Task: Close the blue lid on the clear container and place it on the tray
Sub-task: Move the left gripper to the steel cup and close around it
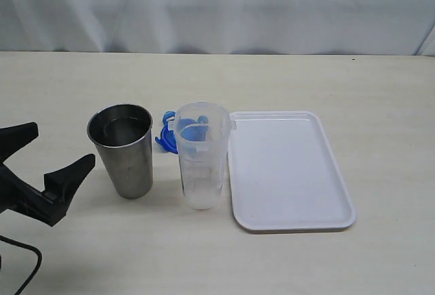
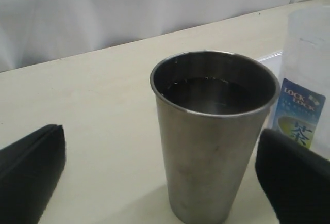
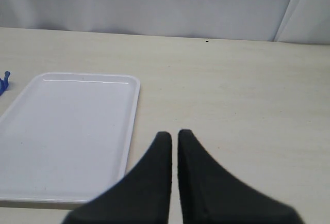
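The clear container (image 1: 201, 166) stands upright and uncovered at the table's middle, just left of the white tray (image 1: 292, 206). The blue lid (image 1: 166, 136) sits behind it, beside its far left side, partly seen through the clear wall. My left gripper (image 1: 60, 147) is open at the left edge, its fingers pointing toward the steel cup and holding nothing. In the left wrist view the gripper (image 2: 161, 133) straddles the cup, and the clear container (image 2: 309, 64) with its label is beyond to one side. My right gripper (image 3: 174, 134) is shut and empty, over bare table beside the tray (image 3: 72, 131).
A grey steel cup (image 1: 121, 149) with dark liquid stands between my left gripper and the clear container; it also fills the left wrist view as the cup (image 2: 214, 131). A white curtain backs the table's far edge. A black cable (image 1: 24, 268) trails at the front left.
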`<move>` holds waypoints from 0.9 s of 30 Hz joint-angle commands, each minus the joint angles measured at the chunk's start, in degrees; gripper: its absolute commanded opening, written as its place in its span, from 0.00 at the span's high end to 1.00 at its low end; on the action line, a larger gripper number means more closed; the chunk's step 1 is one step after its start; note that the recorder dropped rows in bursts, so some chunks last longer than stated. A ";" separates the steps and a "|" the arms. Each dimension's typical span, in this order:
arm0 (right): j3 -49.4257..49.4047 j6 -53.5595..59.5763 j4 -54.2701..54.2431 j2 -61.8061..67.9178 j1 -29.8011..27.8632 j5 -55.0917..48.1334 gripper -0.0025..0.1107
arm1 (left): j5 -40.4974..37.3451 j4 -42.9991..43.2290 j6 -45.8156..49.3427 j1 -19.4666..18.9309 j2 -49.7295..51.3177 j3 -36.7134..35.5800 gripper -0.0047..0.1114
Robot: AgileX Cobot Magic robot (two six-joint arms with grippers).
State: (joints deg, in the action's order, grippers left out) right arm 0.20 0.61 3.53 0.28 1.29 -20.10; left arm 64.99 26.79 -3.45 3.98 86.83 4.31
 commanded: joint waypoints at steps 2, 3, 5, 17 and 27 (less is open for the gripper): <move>-0.20 -0.19 -0.10 -0.28 -0.45 0.25 0.94 | 4.98 -0.65 2.06 0.30 5.37 -0.08 0.16; -0.20 -0.19 -0.10 -0.28 -0.45 0.25 0.94 | 4.98 -0.65 2.09 0.30 6.47 -0.08 0.16; -0.20 -0.19 -0.10 -0.28 -0.45 0.25 0.94 | 4.98 -0.24 2.19 0.30 8.42 0.29 0.16; -0.20 -0.19 -0.10 -0.28 -0.45 0.25 0.94 | 4.98 12.74 1.96 0.30 25.88 14.20 0.16; -0.20 -0.19 -0.10 -0.28 -0.45 0.25 0.94 | 4.98 18.61 -0.20 0.33 29.65 21.19 0.16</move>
State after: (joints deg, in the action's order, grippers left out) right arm 0.20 0.61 3.53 0.28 1.29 -20.10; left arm 69.12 45.79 -2.93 4.03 116.29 24.58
